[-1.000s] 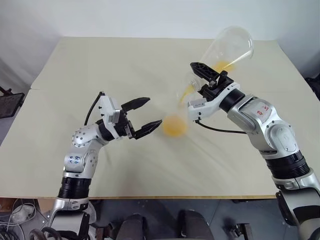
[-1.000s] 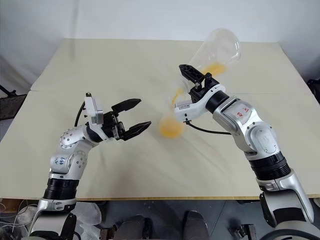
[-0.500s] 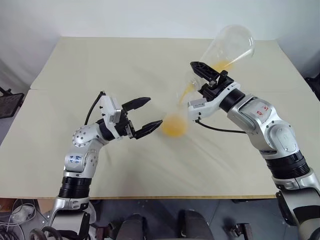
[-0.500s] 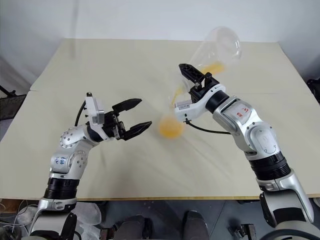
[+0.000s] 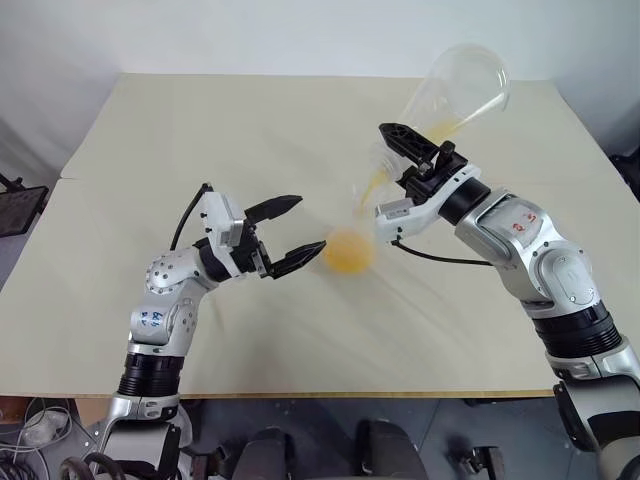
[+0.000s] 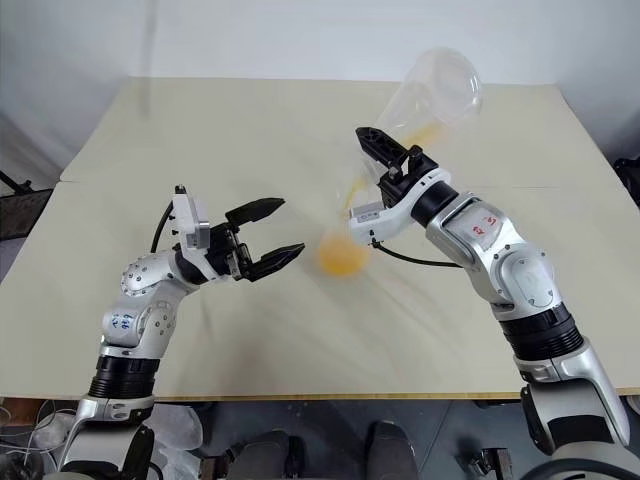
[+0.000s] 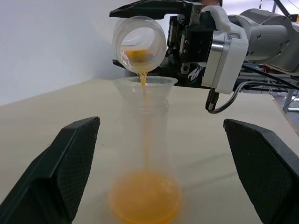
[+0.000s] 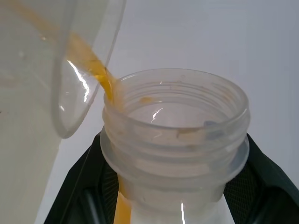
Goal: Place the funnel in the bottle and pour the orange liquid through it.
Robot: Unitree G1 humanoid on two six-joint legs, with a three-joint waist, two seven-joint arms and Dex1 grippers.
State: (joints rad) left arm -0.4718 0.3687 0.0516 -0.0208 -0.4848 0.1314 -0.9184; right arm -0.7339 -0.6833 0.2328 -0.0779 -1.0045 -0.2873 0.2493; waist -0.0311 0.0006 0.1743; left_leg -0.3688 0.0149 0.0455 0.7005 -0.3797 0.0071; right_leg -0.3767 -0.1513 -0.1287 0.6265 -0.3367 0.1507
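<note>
Head views: right gripper [image 5: 405,160] clamped on the tilted flask [image 5: 455,95], base up. Orange liquid [image 5: 347,250] pools in the bottle [image 5: 352,225] on the table [image 5: 200,130]; bottle walls barely visible.

Left wrist: left gripper [image 7: 163,158] wide open, empty, fingers either side of bottle, not touching. Funnel [image 7: 145,86] sits in bottle neck, thin stream falling through.

Right wrist: flask mouth close up, stream leaving its lip; gripper mostly hidden behind it.

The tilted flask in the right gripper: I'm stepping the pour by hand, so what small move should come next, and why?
Probably hold the tilt, or tip slightly further. The right gripper holds the flask tipped over the funnel seated in the bottle. A thin stream of orange liquid runs down, yet some remains in the flask. The open left gripper flanks the bottle without touching.
</note>
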